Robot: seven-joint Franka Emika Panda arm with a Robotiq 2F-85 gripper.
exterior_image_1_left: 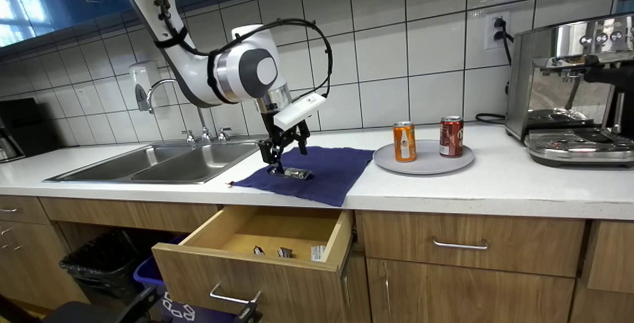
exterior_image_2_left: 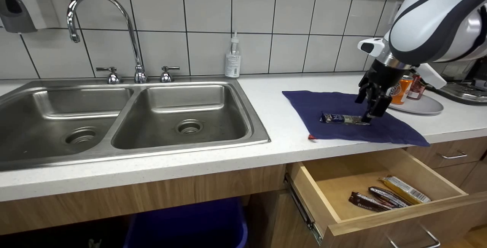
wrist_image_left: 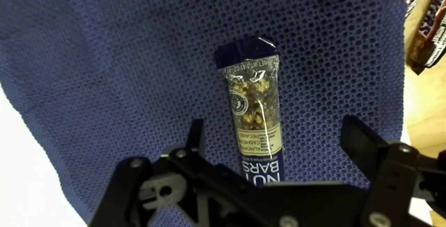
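Our black end effector [wrist_image_left: 273, 131] holds its fingers apart, either side of the long clear-and-navy wrapped nut bar [wrist_image_left: 256, 103] on the dark-blue woven towel [wrist_image_left: 146, 67]. The brown wooden drawer [exterior_image_1_left: 247, 277] already stands pulled out; we judge the grip not yet made.

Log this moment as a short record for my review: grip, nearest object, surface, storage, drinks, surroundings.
grip: gripper open, holding nothing
nearest object: nut bar, between the spread jaws in the wrist view, gaps on both sides
surface: blue cloth on white counter
storage: wooden drawer, pulled open; yellow-wrapped bar and dark-wrapped bars inside
drinks: orange can and red can on gray plate
surroundings: double steel sink set into the counter
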